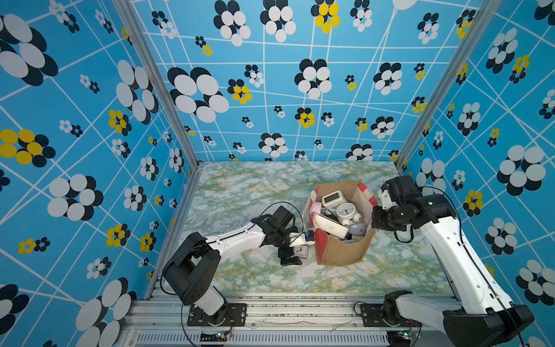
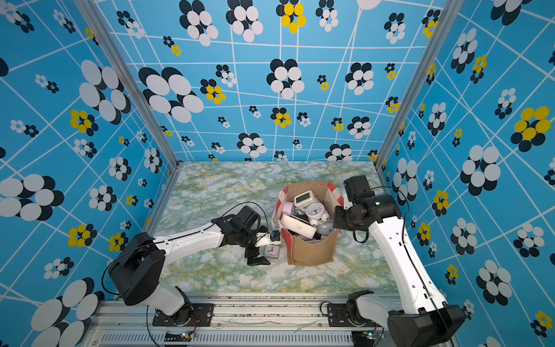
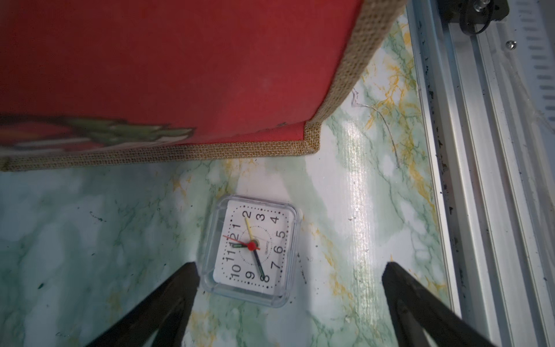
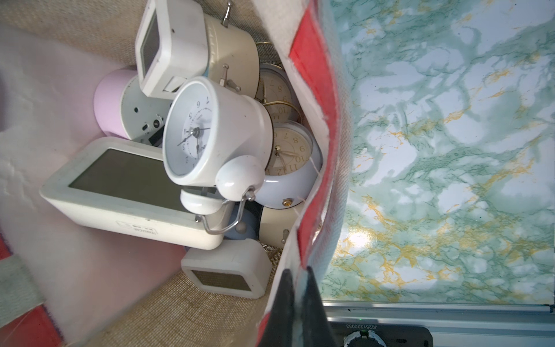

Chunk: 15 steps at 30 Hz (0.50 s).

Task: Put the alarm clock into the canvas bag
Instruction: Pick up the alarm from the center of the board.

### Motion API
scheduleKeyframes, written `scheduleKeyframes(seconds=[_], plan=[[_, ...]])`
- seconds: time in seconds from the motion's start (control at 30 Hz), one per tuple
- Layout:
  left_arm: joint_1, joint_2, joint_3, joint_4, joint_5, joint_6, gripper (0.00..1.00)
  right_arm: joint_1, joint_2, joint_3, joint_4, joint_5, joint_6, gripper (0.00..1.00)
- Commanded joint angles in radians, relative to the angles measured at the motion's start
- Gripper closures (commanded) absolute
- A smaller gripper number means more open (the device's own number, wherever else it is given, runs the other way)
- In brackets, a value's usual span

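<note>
Sq. clear-cased alarm clock, white "QUARTZ" face, beside canvas bag; left hand apart, right hand clamps bag rim.

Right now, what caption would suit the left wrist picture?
Small clear-cased square alarm clock lies face-up on green marbled table beside red-panelled burlap bag, open jaws flanking it.

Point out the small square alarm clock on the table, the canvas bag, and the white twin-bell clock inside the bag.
square alarm clock point(image 3: 252, 249), left wrist view, centre of its dial.
canvas bag point(image 1: 342, 252), in a top view, tan front panel.
twin-bell clock point(image 4: 189, 132), right wrist view, its dial.
</note>
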Motion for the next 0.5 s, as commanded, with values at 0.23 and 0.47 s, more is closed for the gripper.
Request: scheduleKeyframes(seconds=[0.23, 0.47], plan=[[0.005, 0.115, 0.084, -0.006, -0.037, 0.070, 0.01, -0.002, 0.012, 0.017, -0.013, 0.014, -0.017, 1.00], [-0.016, 0.213, 0.190, -0.144, -0.104, 0.128, 0.02, -0.003, 0.012, 0.020, -0.013, 0.015, -0.021, 1.00]])
